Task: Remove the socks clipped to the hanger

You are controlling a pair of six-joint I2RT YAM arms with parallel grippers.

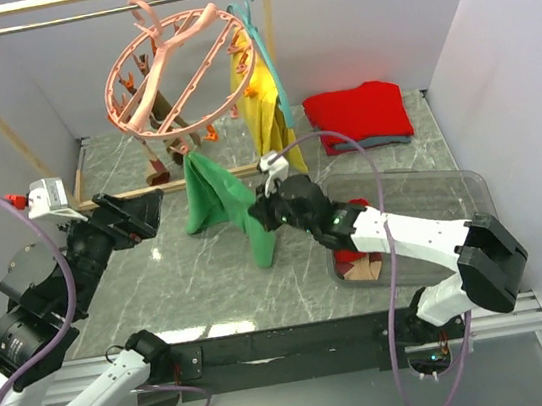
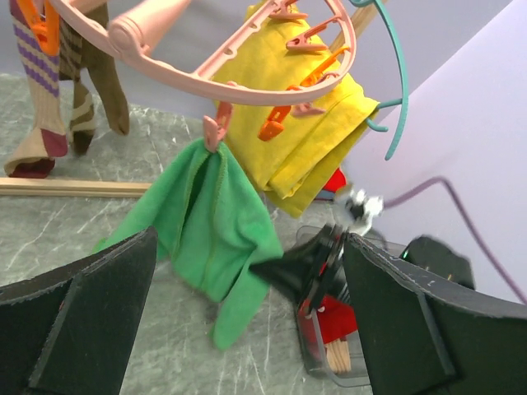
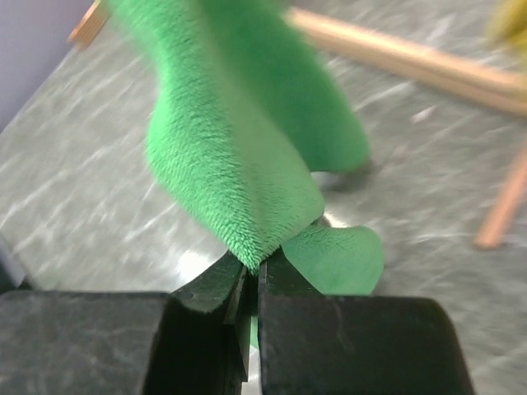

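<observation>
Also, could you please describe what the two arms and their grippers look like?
Both arms mix black joint housings with white links, as on the right arm and left arm. A purple cable loops along each. The left gripper and right gripper have blocky black jaws.

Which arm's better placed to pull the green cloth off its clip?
Right. The right gripper is shut on the green cloth, which hangs from a clip on the hanger; the left gripper is open and empty.
</observation>
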